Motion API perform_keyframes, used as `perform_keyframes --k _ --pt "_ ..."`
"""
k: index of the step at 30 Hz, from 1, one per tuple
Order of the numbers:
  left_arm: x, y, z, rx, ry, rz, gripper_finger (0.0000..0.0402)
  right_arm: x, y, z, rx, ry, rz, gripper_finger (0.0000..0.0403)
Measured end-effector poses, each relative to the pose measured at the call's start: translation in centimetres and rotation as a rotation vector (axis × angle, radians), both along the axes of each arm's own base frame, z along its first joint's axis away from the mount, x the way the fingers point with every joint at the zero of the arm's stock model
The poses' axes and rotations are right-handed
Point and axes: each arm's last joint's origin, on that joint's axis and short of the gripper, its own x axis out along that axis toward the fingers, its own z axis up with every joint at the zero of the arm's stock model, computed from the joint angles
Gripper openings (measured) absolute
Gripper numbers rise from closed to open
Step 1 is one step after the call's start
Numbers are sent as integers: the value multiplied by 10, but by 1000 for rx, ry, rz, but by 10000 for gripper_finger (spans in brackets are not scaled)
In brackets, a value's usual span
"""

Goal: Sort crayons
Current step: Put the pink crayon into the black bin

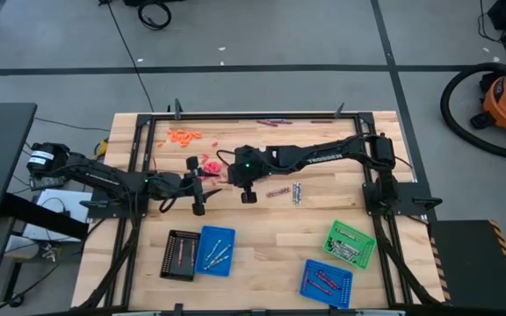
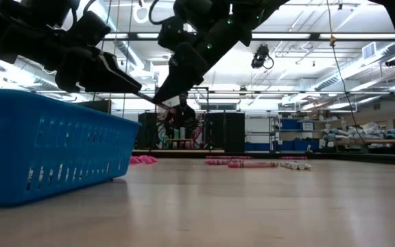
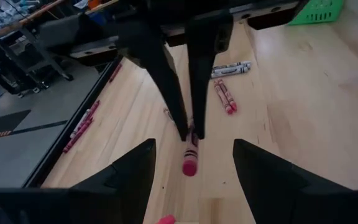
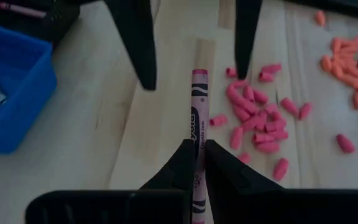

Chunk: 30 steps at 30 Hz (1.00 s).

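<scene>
Now the right pincer (image 4: 196, 149) grips a red-pink crayon (image 4: 197, 112); left pincer (image 3: 191, 165) gapes open just beside.

Pink crayon (image 4: 197, 130) with black label print, between black fingers of right gripper (image 4: 196, 149). Pink and orange pencil-cap erasers (image 4: 348, 56) scattered on pale wood table (image 4: 135, 155). Trays: blue tray (image 1: 217, 250), black tray (image 1: 180, 254), green tray (image 1: 350, 244). Left gripper (image 3: 194, 165) black.

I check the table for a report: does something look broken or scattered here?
Yes. Many short pink pieces and orange pieces lie scattered loose on the table, looking like whole pencil-cap erasers; the right gripper holds a whole pink crayon.
</scene>
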Motion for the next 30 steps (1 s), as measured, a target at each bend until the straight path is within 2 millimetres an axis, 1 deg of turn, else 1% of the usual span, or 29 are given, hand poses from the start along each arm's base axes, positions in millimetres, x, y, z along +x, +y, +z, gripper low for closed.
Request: perform_keyframes --k 5,17,24,30 --pt "0 0 0 -1 0 -2 218 3 3 3 -14 -43 2 29" --pt "0 0 0 0 0 -2 156 5 7 5 3 -66 23 29" --pt "0 0 1 1 -7 3 110 5 7 5 4 -66 24 30" --pt "0 0 1 1 -7 2 58 5 8 5 4 -67 27 47"
